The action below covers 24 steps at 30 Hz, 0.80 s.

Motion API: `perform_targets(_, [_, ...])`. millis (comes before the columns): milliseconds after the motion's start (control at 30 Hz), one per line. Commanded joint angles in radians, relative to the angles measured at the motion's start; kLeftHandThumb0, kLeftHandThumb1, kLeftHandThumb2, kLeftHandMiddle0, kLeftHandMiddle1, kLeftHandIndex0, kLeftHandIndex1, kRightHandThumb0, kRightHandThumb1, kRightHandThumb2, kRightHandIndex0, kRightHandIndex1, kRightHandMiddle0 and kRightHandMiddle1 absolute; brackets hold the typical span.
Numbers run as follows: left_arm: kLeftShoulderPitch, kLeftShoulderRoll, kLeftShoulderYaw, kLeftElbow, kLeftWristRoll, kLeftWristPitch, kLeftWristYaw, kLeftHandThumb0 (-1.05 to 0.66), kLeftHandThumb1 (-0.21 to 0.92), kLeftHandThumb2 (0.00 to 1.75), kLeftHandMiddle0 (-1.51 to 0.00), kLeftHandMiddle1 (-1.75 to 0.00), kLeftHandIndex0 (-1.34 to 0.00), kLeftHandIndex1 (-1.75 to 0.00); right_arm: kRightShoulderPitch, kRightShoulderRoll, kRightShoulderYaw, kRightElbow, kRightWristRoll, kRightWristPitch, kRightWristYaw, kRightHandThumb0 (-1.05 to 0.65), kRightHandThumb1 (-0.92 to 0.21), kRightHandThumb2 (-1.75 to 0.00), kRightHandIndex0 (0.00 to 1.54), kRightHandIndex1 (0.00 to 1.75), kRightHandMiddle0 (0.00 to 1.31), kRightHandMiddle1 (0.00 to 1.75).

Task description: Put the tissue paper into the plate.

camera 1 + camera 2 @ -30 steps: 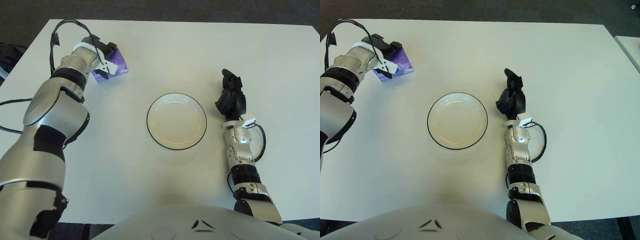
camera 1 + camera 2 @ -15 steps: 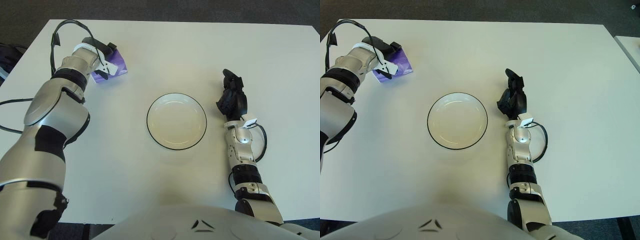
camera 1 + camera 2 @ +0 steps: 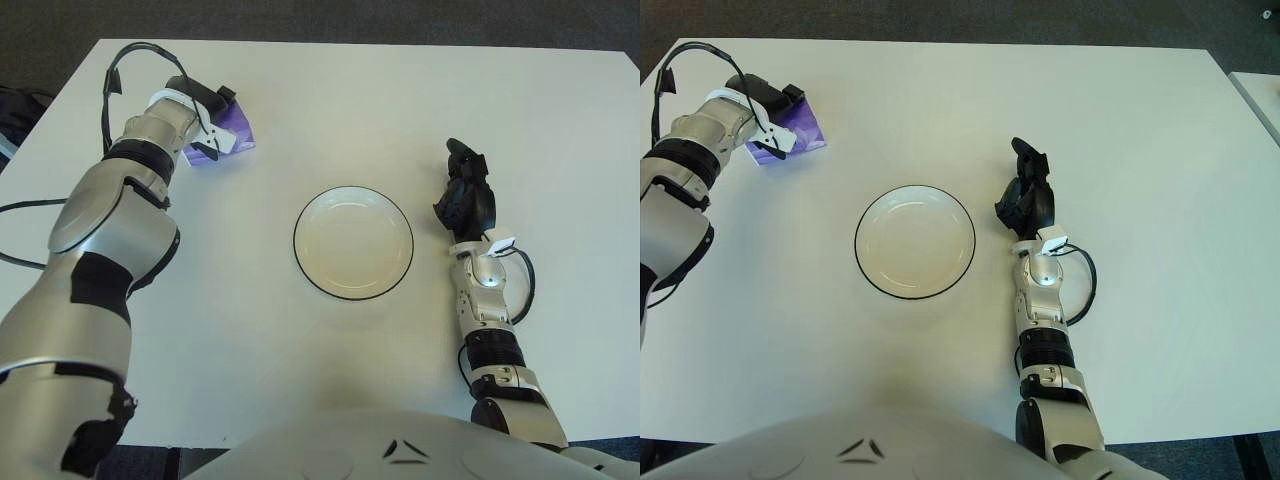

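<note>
**A:** Worktop (image 3: 330, 100), white, seen from above by the robot's head camera. What sits on it?

**B:** A round white plate (image 3: 353, 242) with a dark rim sits empty near the middle. Far off at the back left corner lies a purple tissue packet (image 3: 226, 131), well apart from the plate.

**A:** Where are the hands?

**B:** The left hand (image 3: 200, 105) is stretched out to that corner, its black fingers set over the packet's near-left end and touching it. Whether they are truly clamped on it I cannot tell; the packet looks flat on the worktop, not lifted. The right hand (image 3: 465, 195) shows just right of the plate, fingers curled loosely, holding nothing.

**A:** Has anything changed in the last second?

**B:** Very little. The left hand has barely moved over the packet, and the packet lies almost where it was. The plate has not moved.

**A:** So what does that mean for the task?

**B:** Likely the grasp is only now being settled. Lifting and carrying the tissue across to the plate are both yet to come.
</note>
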Motion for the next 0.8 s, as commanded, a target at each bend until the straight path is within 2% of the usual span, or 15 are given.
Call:
perform_targets(0, [0.063,-0.016,-0.014,0.012,0.008,-0.026,-0.002,-0.77,0.81,0.18,-0.52,-1.34,0.00,-0.69,0.159,0.004,-0.026,0.138,0.027,0.031,0.003,-0.49,-0.92,-0.96,0.34,0.05,0.00,0.72])
perform_targets(167, [0.076,-0.025,-0.017,0.014,0.009,-0.024,0.012,-0.74,0.79,0.21,-0.59,-1.64,0.00,-0.72,0.160,0.001,-0.026,0.140,0.026,0.028,0.003,-0.49,-0.92,-0.96,0.34,0.04,0.00,0.72])
perform_targets(333, [0.112,-0.041,-0.008,0.021,-0.001,-0.011,0.054,-0.72,0.78,0.24,-0.74,-1.73,0.00,-0.89,0.163,0.000,-0.027,0.138,0.025,0.031,0.001,-0.49,-0.92,-0.96,0.33,0.04,0.00,0.71])
perform_targets(367, [0.117,-0.042,-0.006,0.021,-0.004,-0.011,0.063,-0.71,0.78,0.25,-0.79,-1.73,0.00,-1.07,0.164,0.000,-0.027,0.138,0.025,0.031,0.001,-0.49,-0.92,-0.96,0.33,0.04,0.00,0.71])
perform_targets(433, [0.133,-0.042,0.004,0.021,-0.013,-0.016,0.104,-0.70,0.76,0.28,-0.83,-1.74,-0.04,-1.30,0.165,0.001,-0.028,0.137,0.027,0.033,0.000,-0.49,-0.92,-0.96,0.33,0.04,0.00,0.71])
perform_targets(500, [0.146,-0.041,0.007,0.021,-0.017,-0.021,0.143,-0.66,0.67,0.46,-0.88,-1.74,-0.19,-1.56,0.166,0.002,-0.029,0.135,0.028,0.034,-0.001,-0.49,-0.92,-0.96,0.33,0.04,0.00,0.71])
perform_targets(533, [0.161,-0.040,0.005,0.021,-0.014,-0.024,0.188,-0.65,0.66,0.49,-0.89,-1.74,-0.23,-1.60,0.167,0.002,-0.029,0.134,0.027,0.035,-0.002,-0.49,-0.92,-0.96,0.33,0.04,0.00,0.71])
perform_targets(567, [0.172,-0.038,0.003,0.022,-0.012,-0.027,0.220,-0.57,0.58,0.70,-0.92,-1.75,-0.35,-1.62,0.168,0.002,-0.029,0.134,0.027,0.036,-0.002,-0.49,-0.92,-0.96,0.33,0.04,0.00,0.71])
perform_targets(633, [0.194,-0.037,-0.001,0.024,-0.007,-0.029,0.287,-0.50,0.49,0.94,-0.97,-1.75,-0.48,-1.64,0.168,0.002,-0.030,0.133,0.026,0.037,-0.004,-0.49,-0.92,-0.96,0.33,0.04,0.00,0.71])
perform_targets(767, [0.220,-0.042,0.006,0.025,-0.012,-0.032,0.405,-0.47,0.41,1.13,-1.02,-1.75,-0.55,-1.70,0.172,0.001,-0.030,0.132,0.025,0.037,-0.004,-0.49,-0.92,-0.95,0.33,0.04,0.00,0.71])
